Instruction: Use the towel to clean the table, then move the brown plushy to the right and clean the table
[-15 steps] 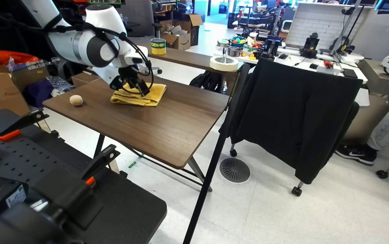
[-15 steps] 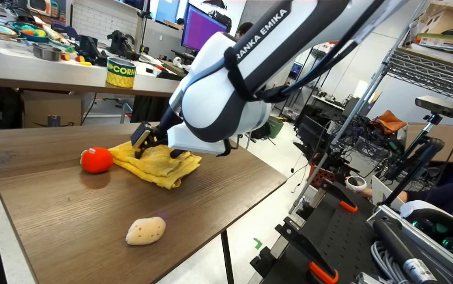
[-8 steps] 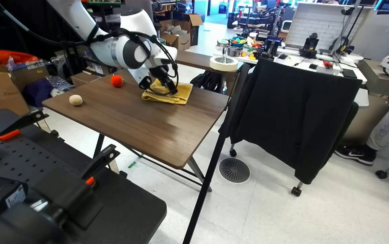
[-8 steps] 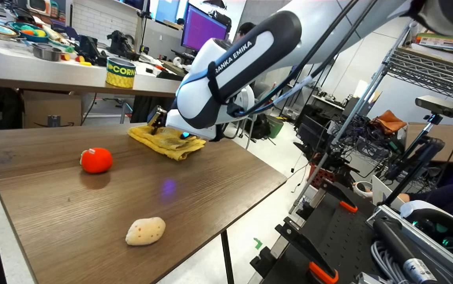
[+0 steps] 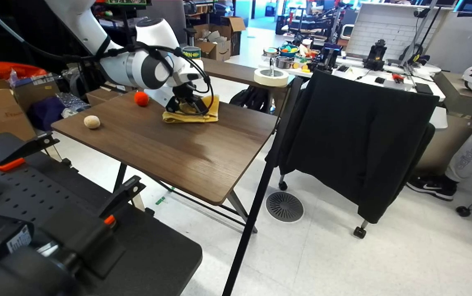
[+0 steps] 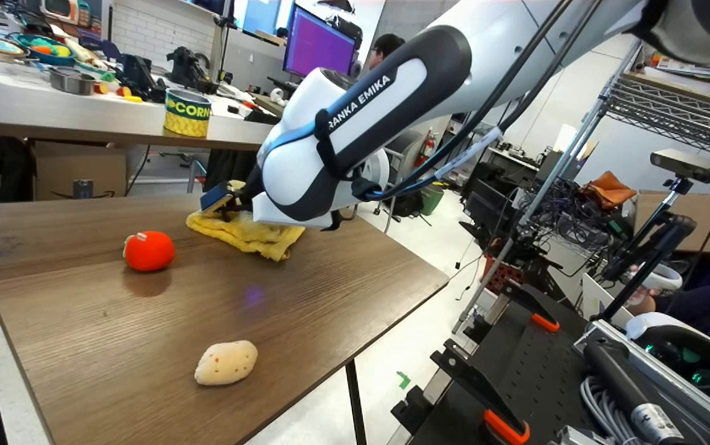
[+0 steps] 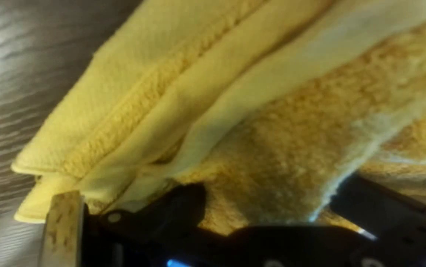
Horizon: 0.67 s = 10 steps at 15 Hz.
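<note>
The yellow towel point(image 5: 190, 118) lies folded and rumpled on the brown wood table point(image 5: 166, 152), towards its back edge. My gripper point(image 7: 269, 190) presses down on it from above, jaws spread wide, a bunched stretch of cloth between them. One dark finger point(image 7: 183, 202) stands against the folds in the wrist view; the other sinks partly behind the cloth. In an exterior view the arm covers part of the towel point(image 6: 247, 235) and one finger. Apart from both, the brown plushy point(image 6: 226, 363), tan and roundish, rests near a table edge; it also shows as a small plushy point(image 5: 92, 121).
A red-orange ball point(image 6: 149, 251) sits on the table a short way from the towel. Behind, a raised shelf carries a corn can point(image 6: 187, 112) and a tape roll point(image 5: 271, 77). A black-draped table point(image 5: 359, 144) and a black cart point(image 5: 153, 246) with clamps stand alongside.
Gripper and towel have slid together across the table, uncovering the red-orange ball in an exterior view, then come back a little over the last half second. Plushy and ball stay put.
</note>
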### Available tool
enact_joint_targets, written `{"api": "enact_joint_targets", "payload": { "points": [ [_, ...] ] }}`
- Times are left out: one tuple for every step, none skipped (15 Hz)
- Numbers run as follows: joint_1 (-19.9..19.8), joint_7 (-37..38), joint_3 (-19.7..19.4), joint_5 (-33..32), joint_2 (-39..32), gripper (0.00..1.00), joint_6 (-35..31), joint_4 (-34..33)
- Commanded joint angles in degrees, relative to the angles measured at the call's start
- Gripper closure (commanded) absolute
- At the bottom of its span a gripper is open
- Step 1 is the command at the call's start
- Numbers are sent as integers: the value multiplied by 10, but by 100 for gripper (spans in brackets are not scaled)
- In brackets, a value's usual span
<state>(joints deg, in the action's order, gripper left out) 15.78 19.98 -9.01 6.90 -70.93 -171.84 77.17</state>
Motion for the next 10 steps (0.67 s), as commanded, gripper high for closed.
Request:
{"api": "enact_joint_targets", "payload": {
  "points": [
    [22, -54, 45, -23, 74, 0, -46, 137],
    [20, -71, 63, -27, 95, 0, -57, 164],
    [25, -82, 76, -31, 113, 0, -75, 192],
    [28, -90, 89, -33, 133, 0, -98, 220],
    [39, -89, 96, -29, 150, 0, -128, 247],
    [50, -86, 101, -23, 169, 0, -161, 275],
    [68, -79, 98, -13, 189, 0, -190, 304],
    [86, -75, 92, -3, 210, 0, -207, 333],
    [98, -77, 91, 7, 231, 0, -229, 363],
    [101, -81, 99, 13, 244, 0, -240, 380]
  ]
}}
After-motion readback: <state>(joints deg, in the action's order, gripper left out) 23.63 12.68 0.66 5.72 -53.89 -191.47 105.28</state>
